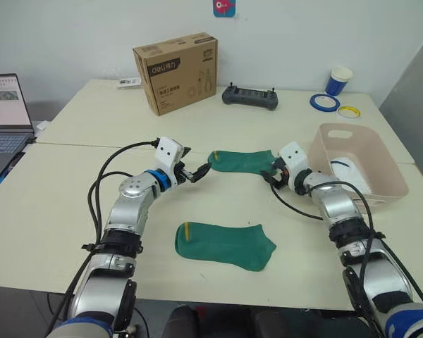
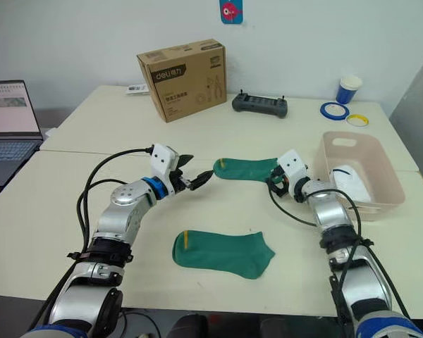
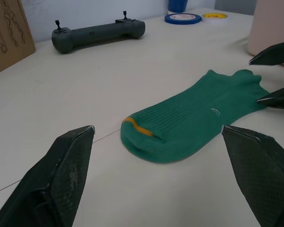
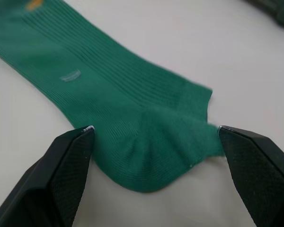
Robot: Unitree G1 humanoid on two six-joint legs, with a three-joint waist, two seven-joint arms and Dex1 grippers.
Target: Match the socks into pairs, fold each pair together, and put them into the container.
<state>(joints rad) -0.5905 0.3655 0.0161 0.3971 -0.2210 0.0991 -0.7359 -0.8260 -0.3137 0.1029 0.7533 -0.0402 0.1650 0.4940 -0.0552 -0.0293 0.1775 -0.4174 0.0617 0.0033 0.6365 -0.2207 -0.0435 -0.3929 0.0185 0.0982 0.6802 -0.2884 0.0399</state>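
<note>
Far green sock flat, cuff between open right claw, left claw at toe

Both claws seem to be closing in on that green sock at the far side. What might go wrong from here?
The right gripper stands open around the far green sock's cuff end; shutting there may catch only a thin fold, which could slip out. The left gripper is open, short of the toe, so a lift now might drag the sock unevenly. The near green sock lies apart, so pairing may come out skewed.
</note>
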